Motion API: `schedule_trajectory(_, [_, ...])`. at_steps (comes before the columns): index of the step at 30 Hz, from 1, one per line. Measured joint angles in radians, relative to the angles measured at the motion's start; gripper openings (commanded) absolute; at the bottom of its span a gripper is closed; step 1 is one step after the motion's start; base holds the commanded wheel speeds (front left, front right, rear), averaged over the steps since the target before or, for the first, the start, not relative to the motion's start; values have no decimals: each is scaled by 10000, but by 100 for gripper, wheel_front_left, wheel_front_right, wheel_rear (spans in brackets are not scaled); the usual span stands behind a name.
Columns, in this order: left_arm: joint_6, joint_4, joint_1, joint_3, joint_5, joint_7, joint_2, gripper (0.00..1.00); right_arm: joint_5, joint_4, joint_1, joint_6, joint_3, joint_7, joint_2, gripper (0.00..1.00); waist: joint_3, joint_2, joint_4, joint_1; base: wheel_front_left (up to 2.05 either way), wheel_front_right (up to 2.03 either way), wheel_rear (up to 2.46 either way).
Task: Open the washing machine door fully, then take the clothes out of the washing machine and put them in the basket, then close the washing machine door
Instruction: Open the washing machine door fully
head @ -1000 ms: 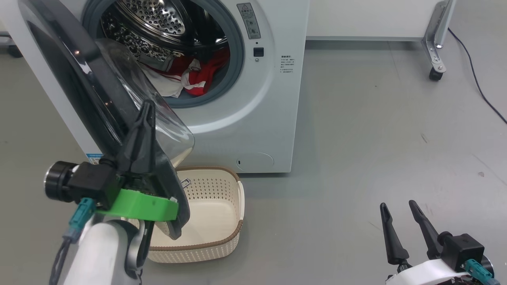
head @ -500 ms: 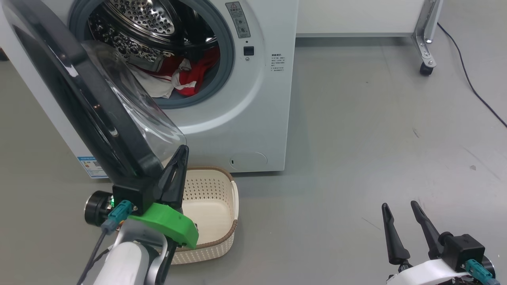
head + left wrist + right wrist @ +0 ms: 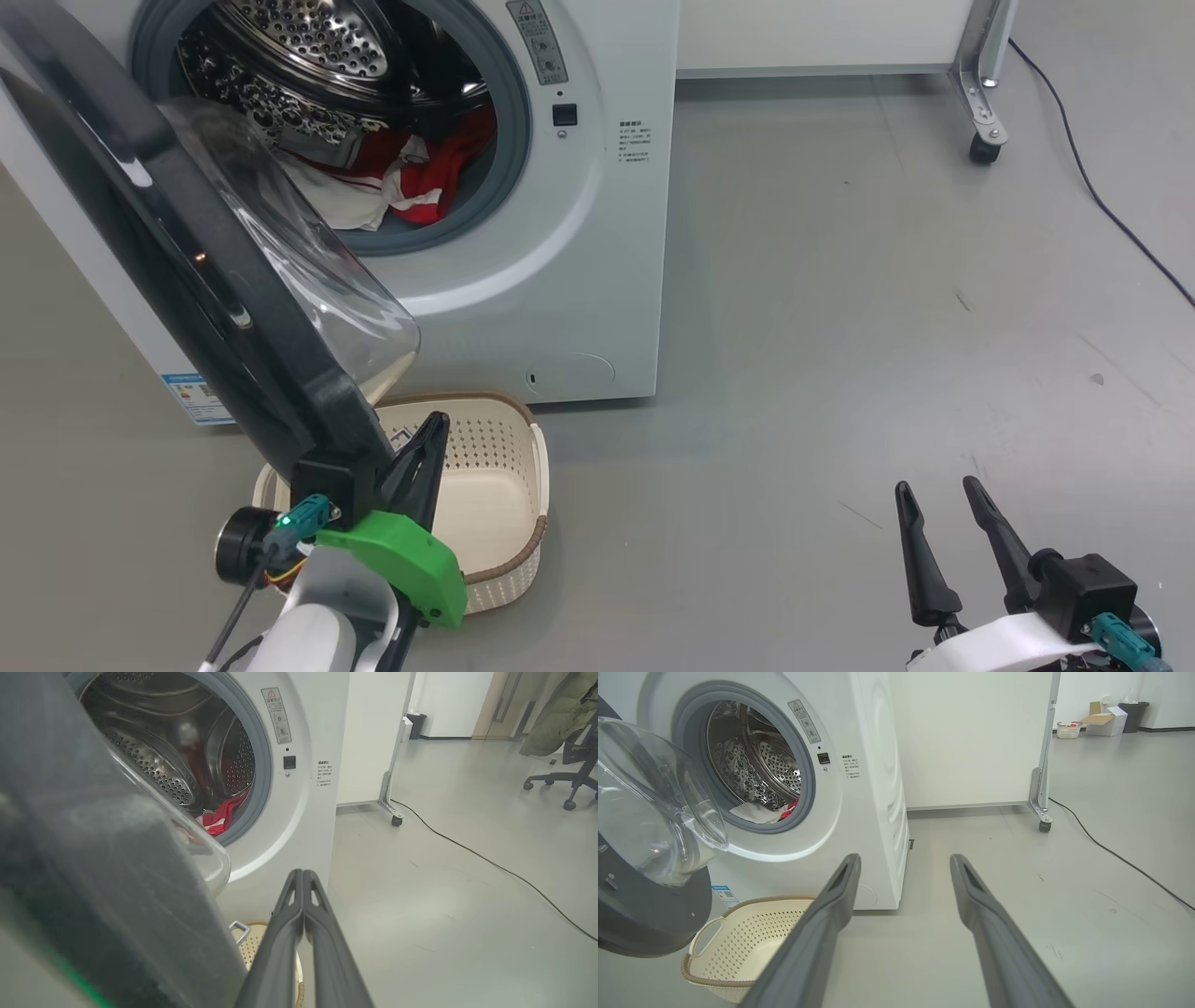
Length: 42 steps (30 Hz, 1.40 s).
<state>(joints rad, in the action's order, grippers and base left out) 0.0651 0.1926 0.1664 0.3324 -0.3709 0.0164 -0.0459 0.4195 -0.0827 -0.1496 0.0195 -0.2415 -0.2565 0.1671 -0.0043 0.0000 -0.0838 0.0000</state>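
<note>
Red and white fabric, the clothes (image 3: 411, 173), lies heaped in the bottom of the perforated steel drum (image 3: 327, 47) inside the washing machine (image 3: 579, 271), just behind the grey rubber ring (image 3: 509, 140) at the mouth. Nothing is touching it. The washing machine door (image 3: 215, 308) stands swung out to the robot's left, its glossy black frame slanting down across the head view and its clear glass bowl (image 3: 317, 289) bulging toward the opening. Below the door's lower edge sits the basket (image 3: 495, 439), cream with a brown rim, on the grey floor (image 3: 840, 327) close against the foot of the machine; what shows of its inside holds no garment, and the door hides part of it. The left gripper (image 3: 434, 425) hangs over the basket just beside the bottom corner of the door, its two dark fingers pressed flat together with nothing between them; whether the wrist touches the door frame cannot be told. A green collar (image 3: 401, 560) wraps that wrist. The right gripper (image 3: 936, 485) rests low at the robot's right, well apart from the machine, with its fingers spread wide and empty, pointing toward the machine's front and the bare floor. A dark cable (image 3: 1102, 187) trails over the floor past a castor (image 3: 978, 149) at the far right.
</note>
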Motion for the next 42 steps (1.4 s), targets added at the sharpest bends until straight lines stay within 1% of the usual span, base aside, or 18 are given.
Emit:
schedule_trajectory(8, [-282,428,-33,-270,-157,-33,4,0,-8,-42,0,59,56,0,-15,100,59,0,-105,0,0,0,0])
schedule_trajectory(17, [-378,757,-27,-324,-244,-265,19,0,-75,-98,-24,90,169,0,-13,100,75,0,-42,0,0,0,0])
schedule_trajectory(31, [-376,1174,7,-138,-330,-625,109,0,-148,-107,-40,148,259,0,-21,100,-34,0,637,0,0,0,0])
schedule_trajectory(37, [-376,1306,25,-59,-401,-721,136,0,-148,-127,-198,153,299,0,-36,100,-88,0,1036,0,0,0,0])
schedule_trajectory(42, [-376,1381,34,-40,-420,-878,188,0,-150,-136,-239,224,311,0,-75,100,-103,0,1419,0,0,0,0])
